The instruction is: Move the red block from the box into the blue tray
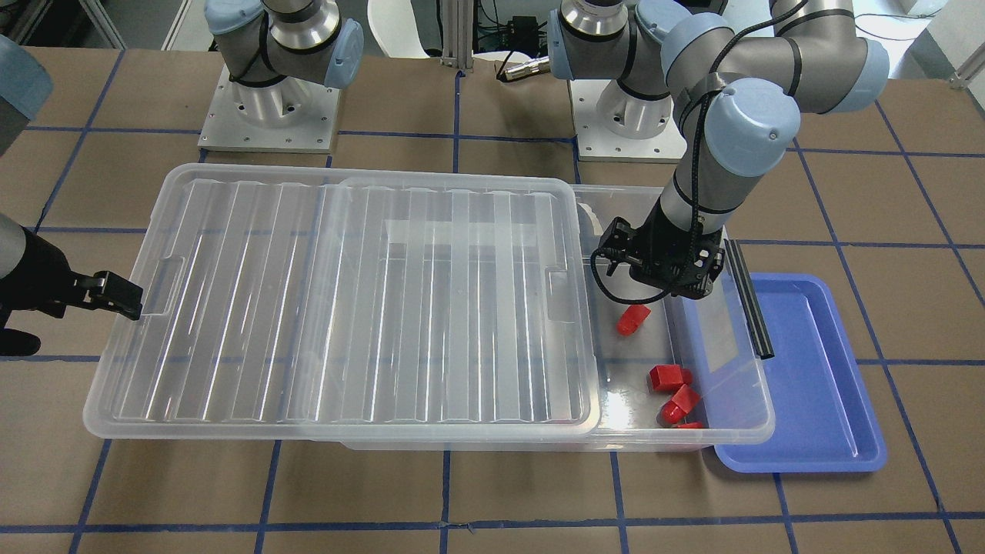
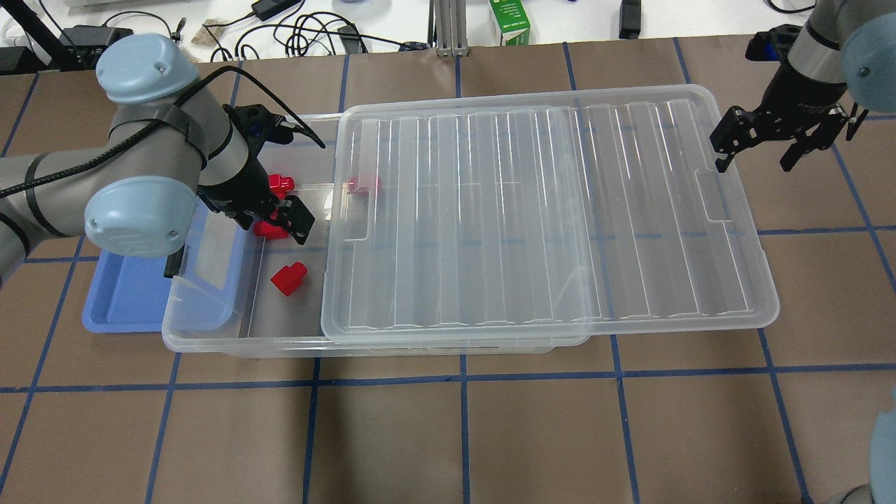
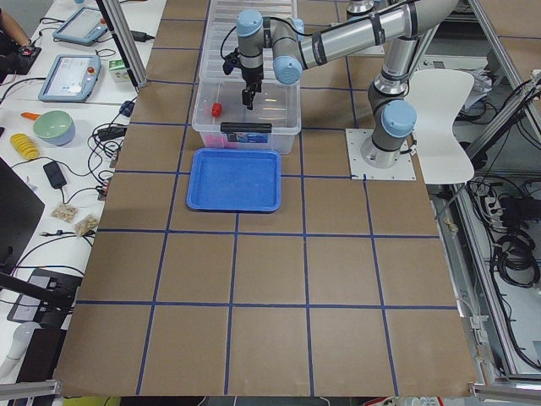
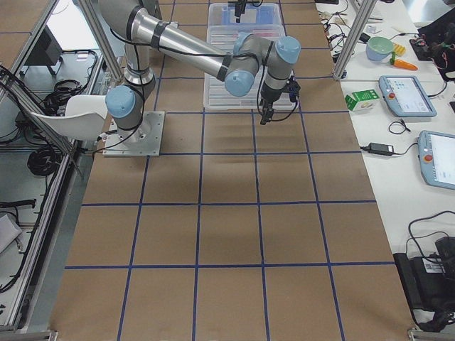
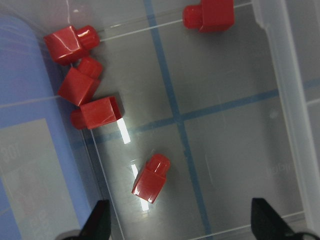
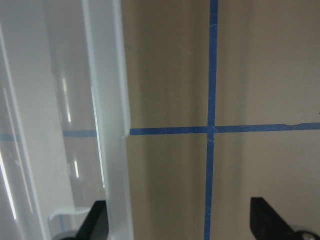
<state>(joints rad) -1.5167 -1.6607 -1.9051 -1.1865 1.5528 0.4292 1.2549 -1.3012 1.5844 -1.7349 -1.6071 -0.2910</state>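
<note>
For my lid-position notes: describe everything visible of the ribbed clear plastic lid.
The ribbed translucent plastic lid lies flat on the clear plastic bin, slid toward the robot's right, so the bin's left end stands open. Rectangular, rounded corners, raised rim, a handle notch at each short edge. The open right gripper hangs at its overhanging end; contact is unclear.

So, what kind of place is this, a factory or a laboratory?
Most likely a robotics lab test cell: the left arm and right arm are bolted to a table gridded with blue tape, with teach pendants and loose cables on the side bench.
</note>
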